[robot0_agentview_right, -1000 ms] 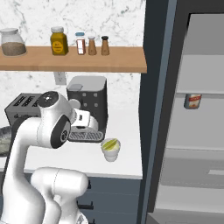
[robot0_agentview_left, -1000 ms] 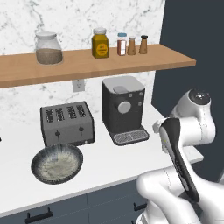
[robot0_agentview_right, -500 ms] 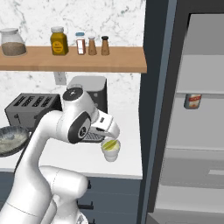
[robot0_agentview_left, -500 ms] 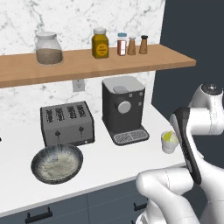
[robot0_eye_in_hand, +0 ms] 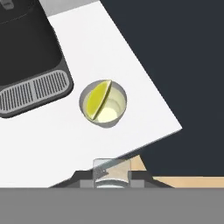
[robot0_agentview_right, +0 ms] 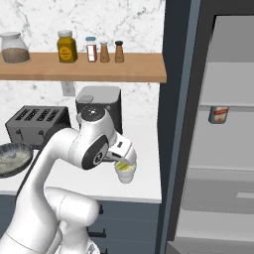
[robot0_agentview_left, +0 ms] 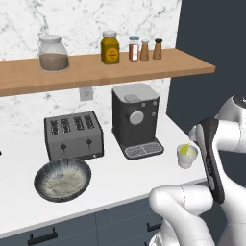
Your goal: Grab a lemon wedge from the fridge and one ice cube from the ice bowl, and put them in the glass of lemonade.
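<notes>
The fridge stands to one side of the hand with its door open, pale shelves showing and a small can on one of them. The white counter lies under the hand, whose camera looks straight down on it. The coffee machine sits just beyond the hand. The ice bowl rests well away, in front of the toaster. The glass of lemonade stands on the counter just ahead of the gripper, with the lemon wedge lying inside it. The fingers are pinched on a clear ice cube.
</notes>
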